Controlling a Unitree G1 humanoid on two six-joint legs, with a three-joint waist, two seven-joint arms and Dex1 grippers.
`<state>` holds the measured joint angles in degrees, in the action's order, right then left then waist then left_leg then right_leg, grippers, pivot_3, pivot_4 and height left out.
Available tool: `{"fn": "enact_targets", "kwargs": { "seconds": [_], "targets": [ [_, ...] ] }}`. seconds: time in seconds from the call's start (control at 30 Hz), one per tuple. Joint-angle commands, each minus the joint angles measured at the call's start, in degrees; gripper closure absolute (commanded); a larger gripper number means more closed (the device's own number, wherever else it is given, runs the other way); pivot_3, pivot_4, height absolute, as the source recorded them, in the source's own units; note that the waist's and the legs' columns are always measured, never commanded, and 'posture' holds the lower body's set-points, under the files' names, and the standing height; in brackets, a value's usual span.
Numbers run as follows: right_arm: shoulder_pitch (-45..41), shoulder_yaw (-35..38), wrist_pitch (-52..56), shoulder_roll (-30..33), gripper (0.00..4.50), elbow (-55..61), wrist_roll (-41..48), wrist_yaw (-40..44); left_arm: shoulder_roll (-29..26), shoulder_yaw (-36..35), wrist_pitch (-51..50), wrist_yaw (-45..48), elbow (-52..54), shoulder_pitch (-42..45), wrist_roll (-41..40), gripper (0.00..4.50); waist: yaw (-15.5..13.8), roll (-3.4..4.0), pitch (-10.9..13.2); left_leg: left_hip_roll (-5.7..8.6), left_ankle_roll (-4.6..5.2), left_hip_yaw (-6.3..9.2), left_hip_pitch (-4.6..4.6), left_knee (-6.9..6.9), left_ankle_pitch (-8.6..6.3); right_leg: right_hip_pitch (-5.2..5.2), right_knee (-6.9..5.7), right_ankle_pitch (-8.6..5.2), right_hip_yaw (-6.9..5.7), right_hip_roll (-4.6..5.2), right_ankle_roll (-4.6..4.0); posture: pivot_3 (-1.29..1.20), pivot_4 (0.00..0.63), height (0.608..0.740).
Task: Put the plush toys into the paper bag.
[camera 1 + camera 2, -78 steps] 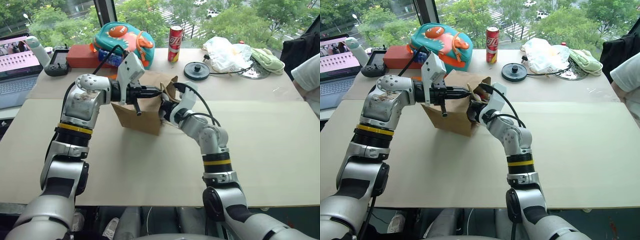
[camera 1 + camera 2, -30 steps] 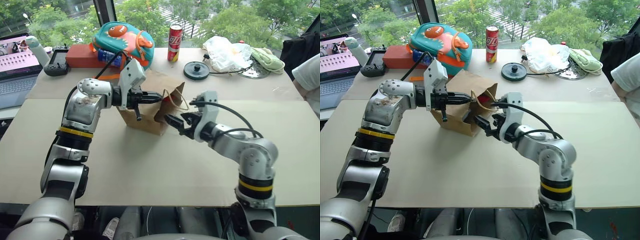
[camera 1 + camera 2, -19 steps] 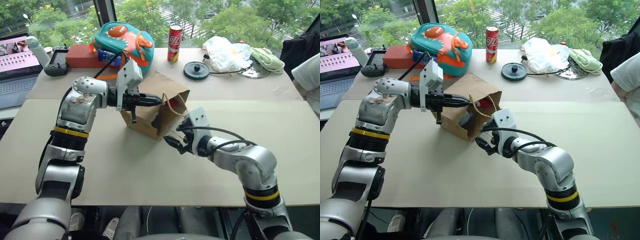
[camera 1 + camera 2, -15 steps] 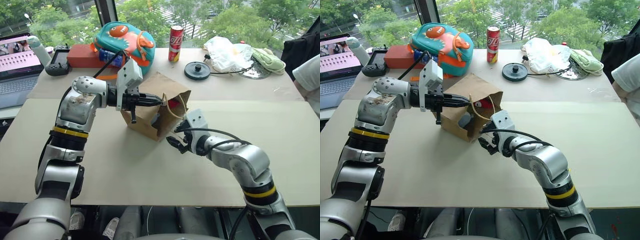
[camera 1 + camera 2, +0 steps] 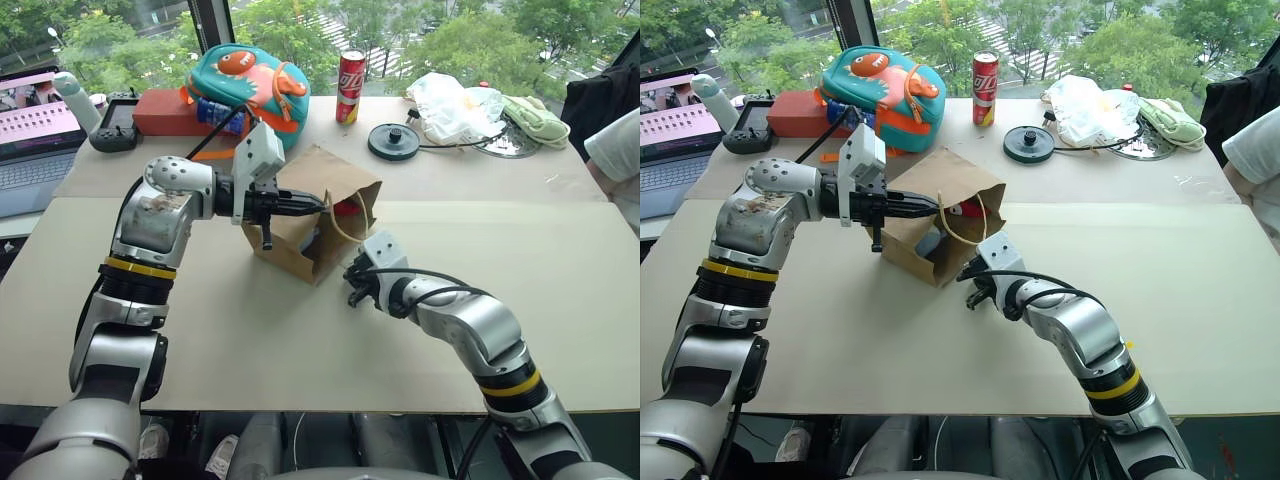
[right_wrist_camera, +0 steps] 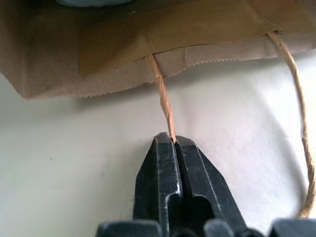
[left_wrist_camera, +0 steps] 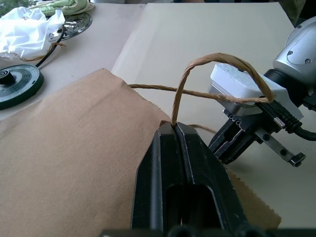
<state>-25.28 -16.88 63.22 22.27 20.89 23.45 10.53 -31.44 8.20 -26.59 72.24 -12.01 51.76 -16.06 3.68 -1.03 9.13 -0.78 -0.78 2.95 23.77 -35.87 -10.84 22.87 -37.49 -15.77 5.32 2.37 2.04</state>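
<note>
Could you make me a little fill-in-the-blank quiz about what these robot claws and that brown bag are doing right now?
1. Both claws are shut on the brown paper bag's thin twine ____.
2. The red plush toy sits ____ the bag.
3. The left claw grips at the bag's upper edge, while the right claw is down near the ____.
4. Behind the bag stands a red drinks ____.

Missing words: handles; inside; table; can

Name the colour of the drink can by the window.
Red with white lettering, clearest in the left eye view.
</note>
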Motion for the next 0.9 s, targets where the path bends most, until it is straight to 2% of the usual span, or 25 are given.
{"fn": "enact_targets", "kwargs": {
  "seconds": [0.03,0.2,0.37,0.6,0.73,0.9],
  "targets": [
    [1.2,1.6,0.5,-0.1,4.45,2.7,-0.5,0.9,0.0,-1.1,0.2,-0.3,1.3,1.0,-1.2,4.50,-0.1,0.00,0.0,0.00,0.00,0.00,0.00,0.00,0.00,0.00,0.00,0.00,0.00,0.00,0.00,0.00,0.150,0.739],
    [2.0,7.5,3.0,-0.4,4.45,9.8,1.7,1.0,1.1,-1.4,0.6,-0.7,0.5,1.4,-1.6,4.50,-0.3,0.00,0.0,0.01,0.00,0.01,0.02,0.00,0.00,0.00,-0.03,0.00,0.00,0.00,0.00,0.00,0.150,0.739],
    [-0.2,15.7,10.6,1.1,4.45,21.1,6.1,2.2,3.2,-3.1,-0.6,-1.6,0.7,1.9,-4.2,4.50,-0.9,0.00,0.0,0.01,0.00,0.02,0.04,-0.03,0.00,-0.01,-0.04,0.00,0.00,0.01,0.00,0.00,0.150,0.739],
    [-14.7,24.8,24.1,5.9,4.45,30.0,14.0,7.1,9.1,-10.4,-8.9,-8.5,2.5,2.1,-13.6,4.50,-1.0,0.00,0.0,0.00,0.00,0.04,0.01,-0.06,0.00,-0.03,-0.02,0.00,-0.04,0.01,0.00,0.00,0.150,0.739],
    [-22.3,26.5,28.2,4.1,4.45,30.4,15.7,7.6,8.6,-12.4,-11.1,-9.8,2.7,-0.1,-16.1,4.50,-0.7,0.00,0.0,-0.04,0.00,0.05,-0.04,0.00,0.00,0.02,-0.08,0.00,-0.07,-0.02,0.00,0.00,0.150,0.739],
    [-24.4,25.6,29.3,0.6,4.45,28.9,15.4,6.3,7.3,-10.5,-8.5,-9.3,2.4,-4.4,-13.9,4.50,-1.1,0.02,0.0,-0.03,0.00,0.06,-0.04,0.00,0.00,0.01,-0.12,0.01,-0.09,0.01,-0.01,0.00,0.150,0.739]
  ]
}}
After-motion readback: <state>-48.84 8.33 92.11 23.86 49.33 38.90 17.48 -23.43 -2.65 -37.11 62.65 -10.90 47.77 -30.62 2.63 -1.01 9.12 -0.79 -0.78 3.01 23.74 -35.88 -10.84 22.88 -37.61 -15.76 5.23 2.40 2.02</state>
